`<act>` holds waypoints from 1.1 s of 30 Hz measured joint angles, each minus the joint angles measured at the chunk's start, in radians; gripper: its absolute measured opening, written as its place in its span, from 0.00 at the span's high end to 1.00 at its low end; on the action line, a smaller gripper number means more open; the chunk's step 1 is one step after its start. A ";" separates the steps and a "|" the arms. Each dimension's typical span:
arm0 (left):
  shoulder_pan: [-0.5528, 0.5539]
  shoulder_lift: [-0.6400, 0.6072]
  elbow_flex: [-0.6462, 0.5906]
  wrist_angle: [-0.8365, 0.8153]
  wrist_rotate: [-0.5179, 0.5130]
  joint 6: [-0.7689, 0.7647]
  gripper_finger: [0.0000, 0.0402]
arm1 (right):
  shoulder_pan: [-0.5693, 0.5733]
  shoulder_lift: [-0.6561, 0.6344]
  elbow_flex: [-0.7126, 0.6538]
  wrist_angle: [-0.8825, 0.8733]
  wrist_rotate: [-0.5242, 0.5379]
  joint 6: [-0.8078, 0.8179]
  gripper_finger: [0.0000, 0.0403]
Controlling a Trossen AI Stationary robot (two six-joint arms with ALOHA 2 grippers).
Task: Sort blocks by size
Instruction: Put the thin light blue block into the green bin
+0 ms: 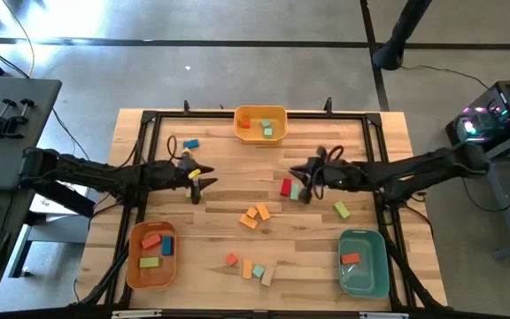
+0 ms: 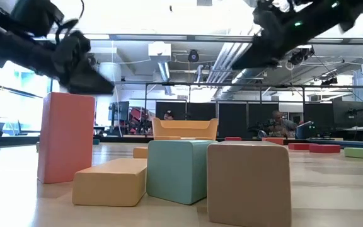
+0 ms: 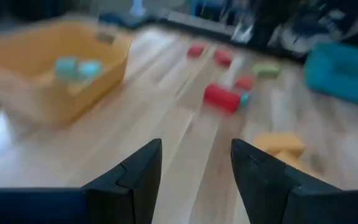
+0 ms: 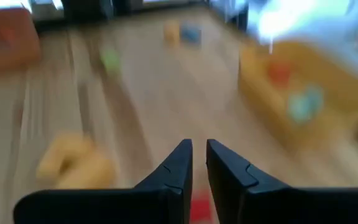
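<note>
Near the middle of the high view, the right gripper hung almost clenched, empty, above the red block. It needed to spread wide first. The left gripper was moving, half-spread.

Your overhead picture is evenly lit and sharp; the wooden table shows no harsh glare, and the arms throw only soft, short shadows beside them. From table height you look into strong light: ceiling lamps and the windows on the left wash out the upper part, leaving the arms as dark shapes, while the nearest blocks appear sharp and softly lit. Both wrist pictures are heavily smeared: the yellow bin and scattered blocks are streaks, only the dark fingers stay crisp.
</note>
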 joint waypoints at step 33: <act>-0.069 0.063 0.000 0.152 0.002 0.056 0.56 | -0.006 0.338 0.097 -0.351 -0.218 -0.007 0.30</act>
